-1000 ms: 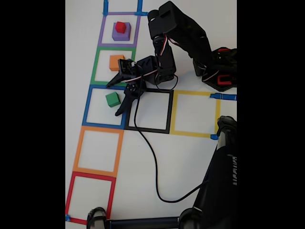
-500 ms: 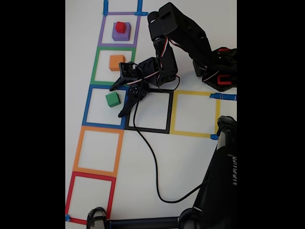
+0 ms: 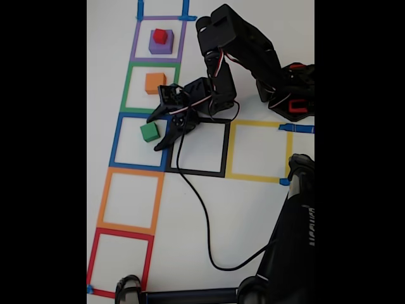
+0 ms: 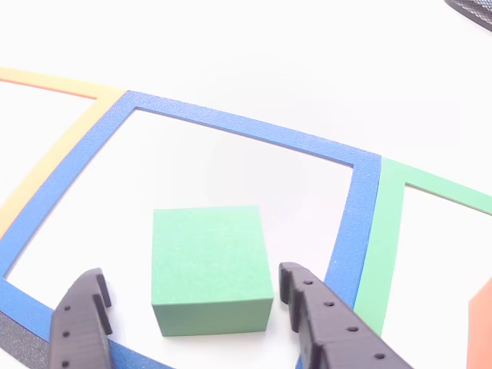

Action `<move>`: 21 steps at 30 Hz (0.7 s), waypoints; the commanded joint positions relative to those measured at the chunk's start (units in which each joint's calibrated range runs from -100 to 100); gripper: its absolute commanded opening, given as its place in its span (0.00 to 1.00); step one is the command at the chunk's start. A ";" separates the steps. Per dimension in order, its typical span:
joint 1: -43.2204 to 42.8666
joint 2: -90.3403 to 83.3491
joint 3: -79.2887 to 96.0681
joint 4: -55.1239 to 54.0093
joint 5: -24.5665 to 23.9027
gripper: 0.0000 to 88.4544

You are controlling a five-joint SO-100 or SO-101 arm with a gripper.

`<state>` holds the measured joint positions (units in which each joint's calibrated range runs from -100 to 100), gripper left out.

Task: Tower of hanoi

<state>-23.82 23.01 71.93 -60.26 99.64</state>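
In the fixed view a small red cube [image 3: 160,35] sits on top of the purple cube [image 3: 161,45] inside the purple tape square. The orange cube [image 3: 155,83] rests alone in the green tape square. The green cube [image 3: 150,132] lies in the blue tape square. My gripper [image 3: 154,134] reaches in from the right, open, one finger on each side of the green cube. The other view shows the green cube [image 4: 209,261] close up between the two black fingertips of the open gripper [image 4: 190,284], with small gaps on both sides.
Orange [image 3: 130,201] and red [image 3: 120,263] tape squares continue down the column. Black [image 3: 199,147] and yellow [image 3: 258,151] squares lie to the right. A black cable [image 3: 197,202] trails across the table. The arm base [image 3: 291,95] stands at right, a black stand [image 3: 294,240] at lower right.
The gripper has shifted slightly and its open fingers have drawn in a little around the green cube. No cube has moved.
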 commanded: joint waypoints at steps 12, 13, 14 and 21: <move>-1.98 -3.67 -0.39 1.55 0.36 0.10; -1.98 -3.75 -0.39 1.63 0.36 0.10; -1.98 -3.83 -0.39 1.63 0.36 0.09; -1.50 -6.01 -0.39 4.55 0.36 0.07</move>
<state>-25.22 21.65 71.93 -58.00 99.64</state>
